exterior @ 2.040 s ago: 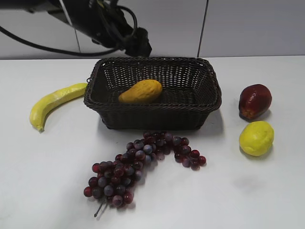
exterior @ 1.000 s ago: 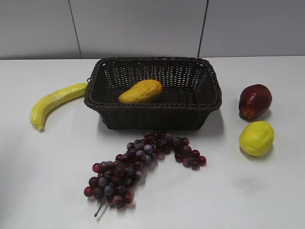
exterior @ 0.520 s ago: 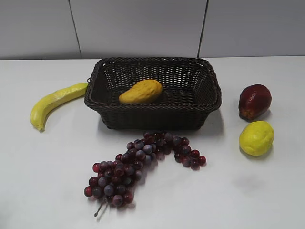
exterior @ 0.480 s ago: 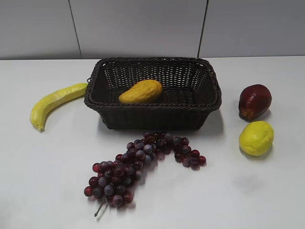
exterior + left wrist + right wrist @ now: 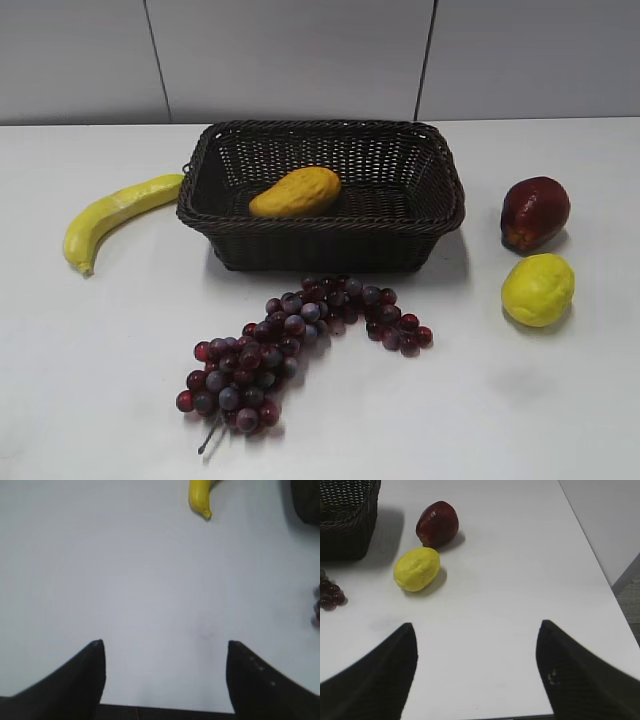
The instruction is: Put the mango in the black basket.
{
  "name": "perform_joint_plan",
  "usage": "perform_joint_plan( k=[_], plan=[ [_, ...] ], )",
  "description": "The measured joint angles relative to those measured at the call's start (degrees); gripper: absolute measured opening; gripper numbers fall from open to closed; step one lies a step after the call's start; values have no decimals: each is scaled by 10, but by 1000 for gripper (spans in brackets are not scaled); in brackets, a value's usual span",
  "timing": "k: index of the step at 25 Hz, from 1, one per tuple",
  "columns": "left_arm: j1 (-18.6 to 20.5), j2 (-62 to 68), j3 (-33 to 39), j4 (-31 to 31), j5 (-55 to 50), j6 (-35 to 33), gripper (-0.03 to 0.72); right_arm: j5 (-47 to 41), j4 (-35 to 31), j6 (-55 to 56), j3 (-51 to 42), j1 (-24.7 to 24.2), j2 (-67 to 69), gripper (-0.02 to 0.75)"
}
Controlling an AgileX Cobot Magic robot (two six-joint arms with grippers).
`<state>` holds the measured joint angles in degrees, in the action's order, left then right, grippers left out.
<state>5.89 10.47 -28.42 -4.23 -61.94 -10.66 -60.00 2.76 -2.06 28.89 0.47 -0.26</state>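
**— Where's the mango lying, then?**

— Already inside the black basket (image 5: 322, 232), toward its left half. Mango (image 5: 296, 192) resting on the woven floor, long axis running left to right and tipped a little, right end higher in the exterior view. Looks done, judging by that alone.

**— And the hands?**

— Neither showing in the exterior view. Left hand (image 5: 165, 672) spread wide over bare white surface (image 5: 125, 580), gripping nothing; just the banana (image 5: 201, 496) tip at the top edge of its wrist view and a dark corner of basket at far right. Right hand (image 5: 477, 667) equally wide apart, also empty, over the surface with the lemon (image 5: 417, 569) and a dark red fruit (image 5: 437, 523) ahead of it, basket corner at top left.

**— Which one nearer the mango, if anything more were wanted?**

— Hard to call. Left probably, since the mango sits in the basket's left half, ahead and to the right of that hand. From the right hand, ahead and off to the left, beyond the lemon.

**— Anything else about?**

— Grapes (image 5: 290, 345) just in front of the basket, not touching it as far as can be told.
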Motion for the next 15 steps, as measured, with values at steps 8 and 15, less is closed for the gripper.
perform_joint_plan(
  k=[8, 15],
  plan=[
    [0, -18, 5, 30, -1, 0, 555, 0, 0, 0, 0, 0, 0, 569],
    [-1, -20, 5, 29, -1, 1, 555, 0, 0, 0, 0, 0, 0, 569]
  ],
)
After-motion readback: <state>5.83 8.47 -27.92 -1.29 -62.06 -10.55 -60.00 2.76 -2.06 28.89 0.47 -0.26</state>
